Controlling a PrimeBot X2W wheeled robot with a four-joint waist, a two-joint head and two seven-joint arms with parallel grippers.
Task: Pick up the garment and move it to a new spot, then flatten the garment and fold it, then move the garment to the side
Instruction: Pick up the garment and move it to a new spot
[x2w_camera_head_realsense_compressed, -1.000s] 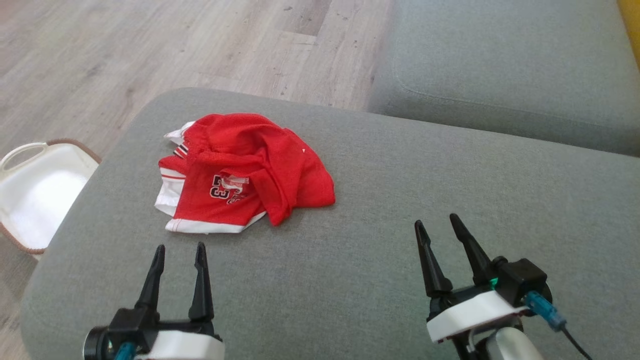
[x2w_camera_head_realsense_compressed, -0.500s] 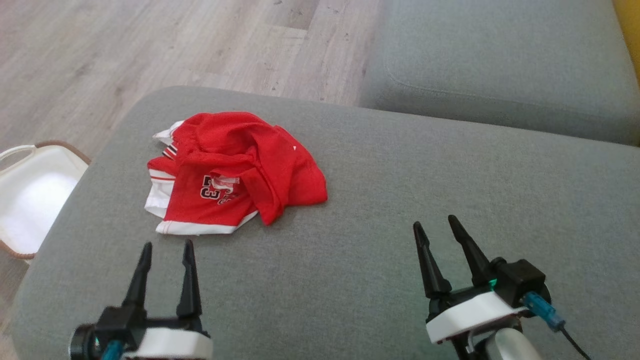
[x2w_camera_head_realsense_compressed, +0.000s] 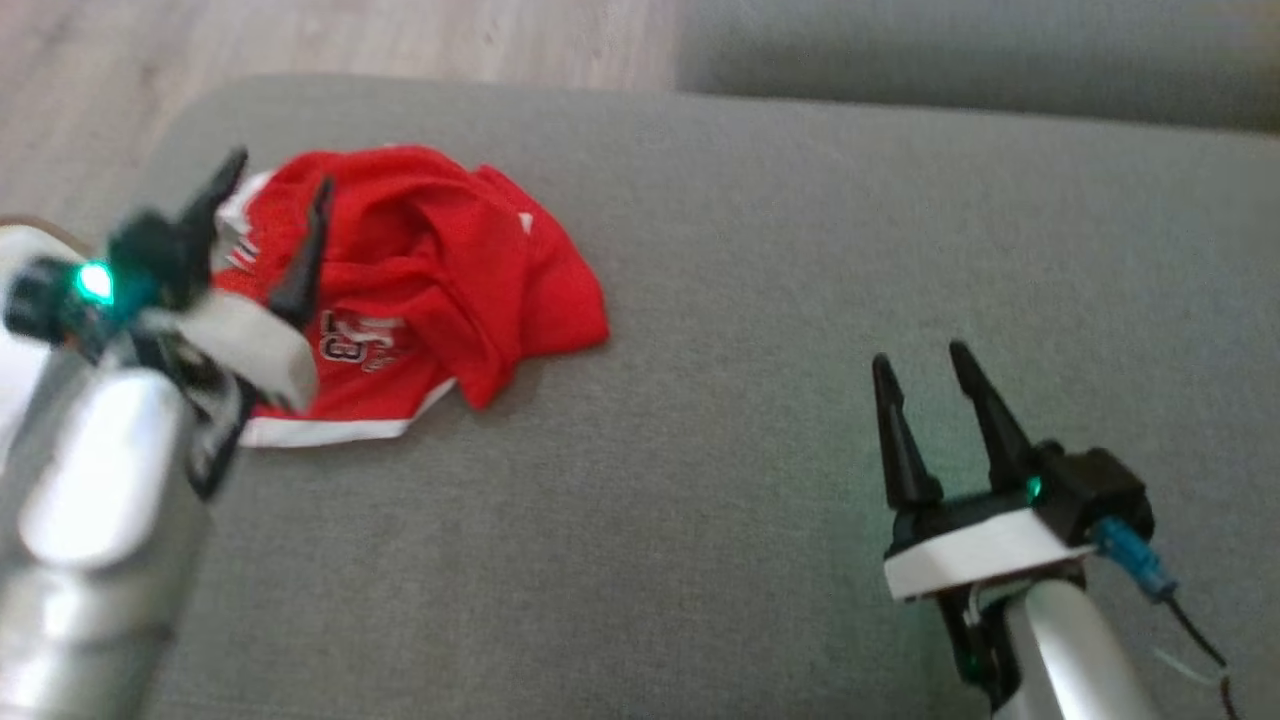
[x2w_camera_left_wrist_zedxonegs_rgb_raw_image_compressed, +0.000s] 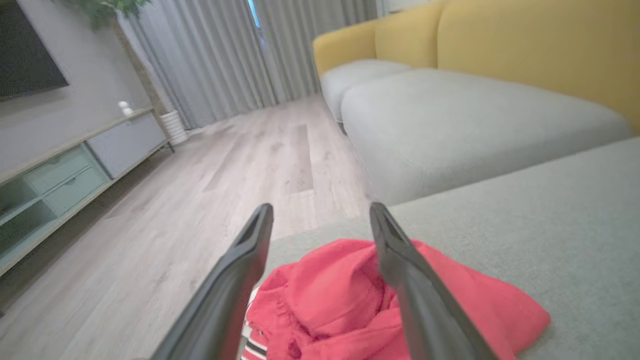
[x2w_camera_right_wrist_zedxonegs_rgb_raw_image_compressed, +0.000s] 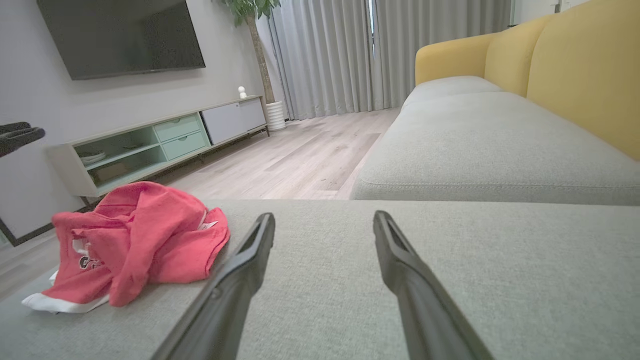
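The garment (x2w_camera_head_realsense_compressed: 420, 290) is a crumpled red jersey with white trim and dark numbers, lying on the left part of a grey sofa cushion (x2w_camera_head_realsense_compressed: 740, 300). My left gripper (x2w_camera_head_realsense_compressed: 278, 180) hovers open over the garment's left side, fingers spread with nothing between them; in the left wrist view the garment (x2w_camera_left_wrist_zedxonegs_rgb_raw_image_compressed: 340, 300) lies just beyond and below the open left gripper (x2w_camera_left_wrist_zedxonegs_rgb_raw_image_compressed: 320, 212). My right gripper (x2w_camera_head_realsense_compressed: 920, 360) stands open over bare cushion at the lower right, well apart from the garment (x2w_camera_right_wrist_zedxonegs_rgb_raw_image_compressed: 135, 240), which sits to the left of the right gripper (x2w_camera_right_wrist_zedxonegs_rgb_raw_image_compressed: 324, 220) in the right wrist view.
A second grey cushion (x2w_camera_head_realsense_compressed: 980, 50) lies beyond the first, with yellow backrests (x2w_camera_right_wrist_zedxonegs_rgb_raw_image_compressed: 580, 65) to the right. Wooden floor (x2w_camera_head_realsense_compressed: 250, 40) runs past the cushion's far-left edge. A TV cabinet (x2w_camera_right_wrist_zedxonegs_rgb_raw_image_compressed: 160, 145) stands across the room.
My left arm has lifted and reached forward, so its gripper now hangs over the garment's left side. The head camera has tilted down and shifted. The right gripper stays open over the cushion.
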